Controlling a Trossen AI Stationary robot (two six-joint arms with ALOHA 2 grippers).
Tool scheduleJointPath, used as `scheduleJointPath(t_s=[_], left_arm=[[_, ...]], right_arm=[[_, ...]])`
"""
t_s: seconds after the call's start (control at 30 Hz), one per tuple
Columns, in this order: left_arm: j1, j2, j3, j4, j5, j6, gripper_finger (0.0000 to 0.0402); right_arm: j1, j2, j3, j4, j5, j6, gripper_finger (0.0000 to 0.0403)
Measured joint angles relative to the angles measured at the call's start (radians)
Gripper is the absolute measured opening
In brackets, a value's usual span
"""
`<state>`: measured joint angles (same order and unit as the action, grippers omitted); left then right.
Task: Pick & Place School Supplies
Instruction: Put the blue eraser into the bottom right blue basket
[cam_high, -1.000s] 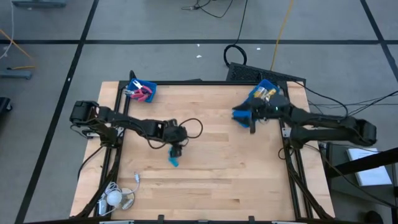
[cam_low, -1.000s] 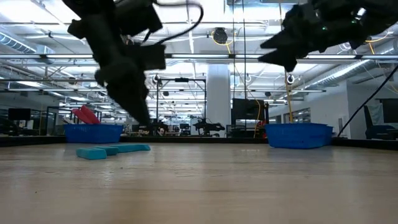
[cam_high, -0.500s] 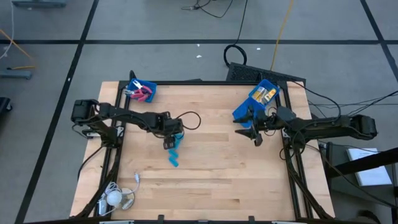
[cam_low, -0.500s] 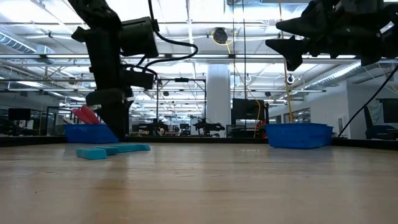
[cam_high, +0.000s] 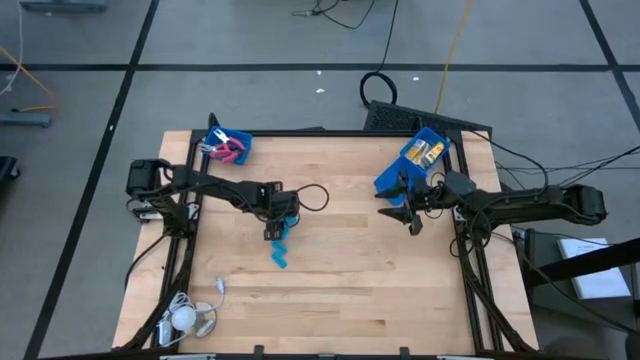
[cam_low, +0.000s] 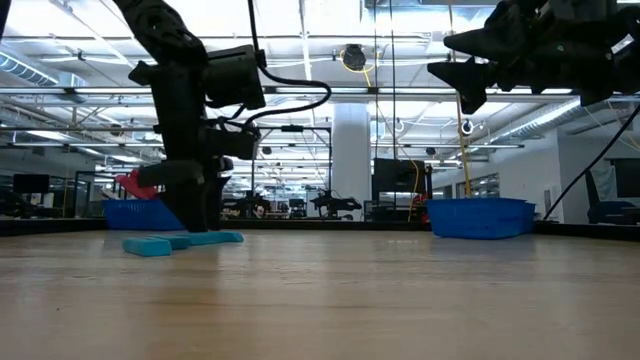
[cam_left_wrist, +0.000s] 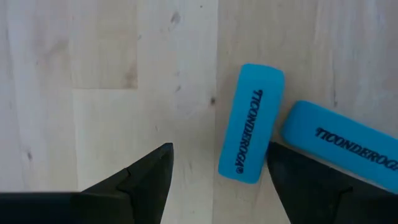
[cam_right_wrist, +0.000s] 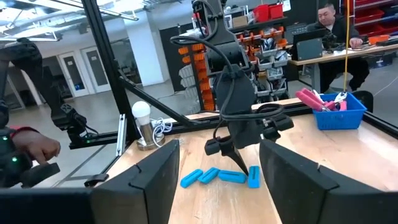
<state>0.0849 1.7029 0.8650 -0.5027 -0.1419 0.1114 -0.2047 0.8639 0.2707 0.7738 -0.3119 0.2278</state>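
Observation:
Several light-blue erasers lie flat in a cluster on the wooden table, left of its middle. The left wrist view shows two of them: one ahead of the gap and one to the right of it. My left gripper points straight down just above the cluster, open, with its tips close over the erasers and touching none. My right gripper hovers open, high over the table's right part, beside the blue bins. Pink-handled scissors lie in the far-left bin, and yellow packets lie in the far-right bin.
One blue bin stands at the far-left corner, and two blue bins stand at the far right. A white round object with a cord sits at the near-left corner. A person sits at a desk beyond the table. Bare wood covers the middle and near side.
My left gripper has turned from a slant to pointing straight down and settled low over the erasers, shifting slightly toward the far edge. My right gripper moved away from the bins toward the near edge and levelled out, then stayed still. The erasers have not moved.

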Motion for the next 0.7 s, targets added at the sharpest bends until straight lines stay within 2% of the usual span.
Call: scheduleJointPath(t_s=[0.17,0.53,0.7], left_arm=[[0.0,0.01,0.0,0.008,0.019,0.023,0.0254],[0.0,0.015,-0.005,0.093,0.069,0.039,0.0106],[-0.002,0.015,-0.009,0.126,0.06,0.019,0.008]], right_arm=[[0.0,0.0,0.0,0.0,0.0,0.0,0.0212],[0.0,0.0,0.0,0.0,0.0,0.0,0.0212],[0.0,0.0,0.0,0.0,-0.001,0.028,0.0212]])
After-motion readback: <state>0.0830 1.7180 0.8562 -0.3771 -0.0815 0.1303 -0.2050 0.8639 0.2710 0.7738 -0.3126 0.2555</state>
